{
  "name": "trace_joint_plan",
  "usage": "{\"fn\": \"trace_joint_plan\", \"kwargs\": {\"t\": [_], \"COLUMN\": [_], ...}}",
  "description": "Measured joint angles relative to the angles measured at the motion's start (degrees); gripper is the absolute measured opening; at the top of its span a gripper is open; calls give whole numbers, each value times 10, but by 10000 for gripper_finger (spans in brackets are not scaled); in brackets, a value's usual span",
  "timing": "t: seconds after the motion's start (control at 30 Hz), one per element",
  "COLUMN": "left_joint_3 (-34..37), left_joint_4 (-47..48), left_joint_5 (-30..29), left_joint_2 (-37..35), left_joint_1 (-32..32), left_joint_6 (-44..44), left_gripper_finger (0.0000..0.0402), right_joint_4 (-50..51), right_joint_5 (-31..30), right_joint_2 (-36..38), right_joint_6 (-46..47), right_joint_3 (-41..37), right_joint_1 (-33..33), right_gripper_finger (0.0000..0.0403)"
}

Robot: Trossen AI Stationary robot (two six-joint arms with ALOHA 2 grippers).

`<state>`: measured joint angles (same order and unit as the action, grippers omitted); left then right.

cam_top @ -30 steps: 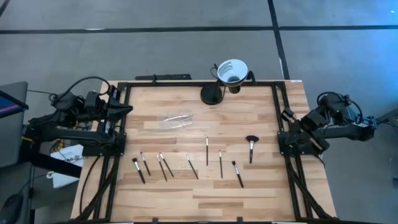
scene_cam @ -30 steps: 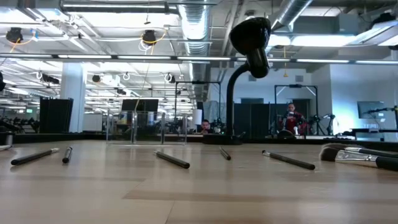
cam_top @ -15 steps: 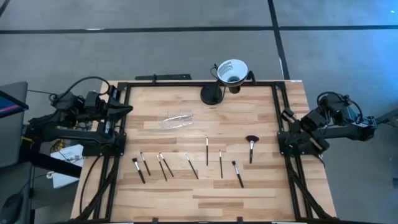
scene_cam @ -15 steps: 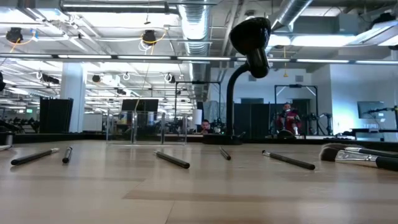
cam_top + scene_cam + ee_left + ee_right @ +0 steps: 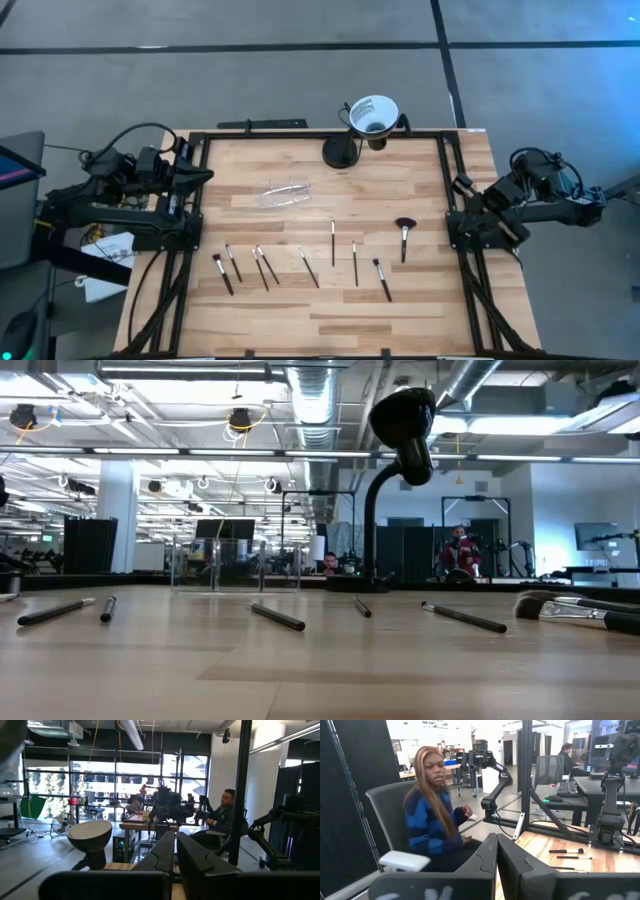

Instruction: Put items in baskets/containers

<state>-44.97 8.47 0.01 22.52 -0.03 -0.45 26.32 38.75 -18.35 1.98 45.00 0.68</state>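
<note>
Nothing done yet, as far as the frames show: the small clear transparent plastic holder [image 5: 283, 192] stands upright on the light wooden slat table [image 5: 420, 310], toward the left-centre, looks empty, and all the thin dark-handled makeup brushes [image 5: 300, 265] lie loose on the wood in a rough row nearer the front edge, well apart from the holder. About eight brushes counted from above; the one with the wider fluffy black head [image 5: 404, 236] sits at the right end of the row, also seen at the right in the low view [image 5: 575, 610]. So every brush is left to pick and place. The left gripper [image 5: 175, 851] is parked off the left edge of the table by the frame, fingers pressed together with only a thin slit between them, holding nothing. The right gripper [image 5: 496, 854] is parked off the right edge, fingers likewise closed together and empty. A black desk lamp with a white-lined shade [image 5: 372, 113] is at the far edge, not touched. A seated person in a blue striped top [image 5: 437, 820] shows in the room beyond the right arm; another person sits at a desk [image 5: 222, 815] behind the left. No readable brands, labels or writing anywhere on brushes, holder or table.
</note>
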Motion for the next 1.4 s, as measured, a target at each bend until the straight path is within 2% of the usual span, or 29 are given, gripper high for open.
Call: {"fn": "trace_joint_plan", "kwargs": {"t": [0.87, 1.1, 1.23, 1.4], "left_joint_3": [0, 0, 0, 1], "left_joint_4": [0, -74, -87, -96], "left_joint_5": [0, -9, -9, -9], "left_joint_2": [0, 13, 28, 53], "left_joint_1": [0, 0, 0, 0], "left_joint_6": [3, 13, -16, -28], "left_gripper_finger": [17, 17, 17, 17], "right_joint_4": [0, -1, -25, -32], "right_joint_5": [0, -2, -32, -42], "right_joint_2": [0, 0, 0, 0], "right_joint_6": [0, -14, -37, -35], "right_joint_3": [0, 0, 0, 0], "right_joint_1": [0, 0, 3, 3], "right_gripper_finger": [0, 0, 0, 0]}}
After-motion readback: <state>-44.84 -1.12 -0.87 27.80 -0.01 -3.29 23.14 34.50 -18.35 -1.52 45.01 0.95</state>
